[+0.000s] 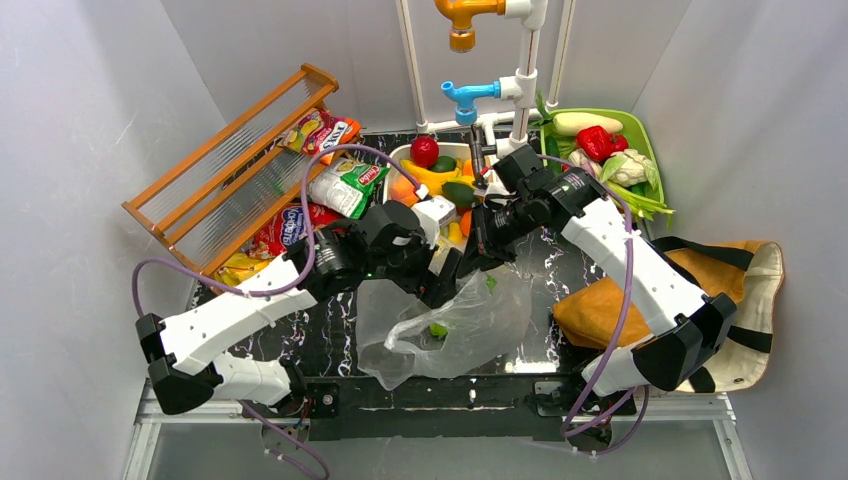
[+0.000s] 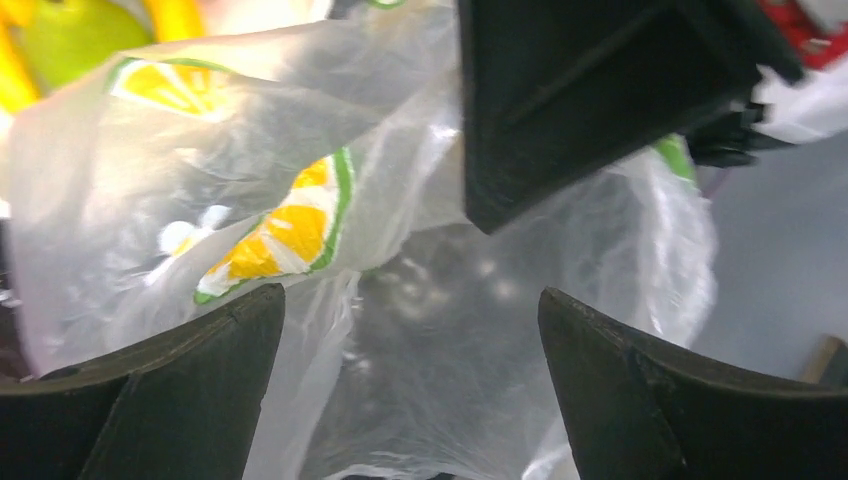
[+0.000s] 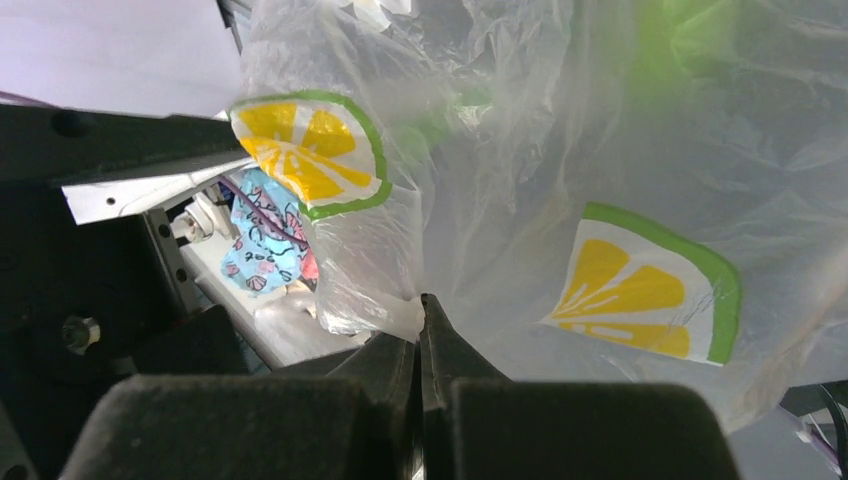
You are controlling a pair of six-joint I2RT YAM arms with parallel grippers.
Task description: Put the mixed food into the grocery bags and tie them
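A clear plastic grocery bag [image 1: 455, 325] printed with lemon slices lies crumpled in the middle of the table, with a small green food piece [image 1: 438, 328] inside. My right gripper [image 3: 420, 312] is shut on a pinch of the bag's film [image 3: 380, 290] at its upper edge [image 1: 478, 255]. My left gripper [image 2: 410, 330] stands open right beside it [image 1: 443, 283], with bag film [image 2: 420, 300] in the gap between its fingers [image 2: 180, 380]. The tan cloth tote [image 1: 600, 305] lies at the right. Toy fruits [image 1: 425, 152] fill a white tray [image 1: 400, 155]. Snack packets [image 1: 350, 185] lie at the left.
A green tray [image 1: 645, 150] of toy vegetables stands at the back right. A wooden rack [image 1: 230, 170] leans at the back left. White pipes with blue and orange fittings [image 1: 470, 100] rise behind the white tray. The right arm's dark body [image 2: 590, 90] hangs close above my left fingers.
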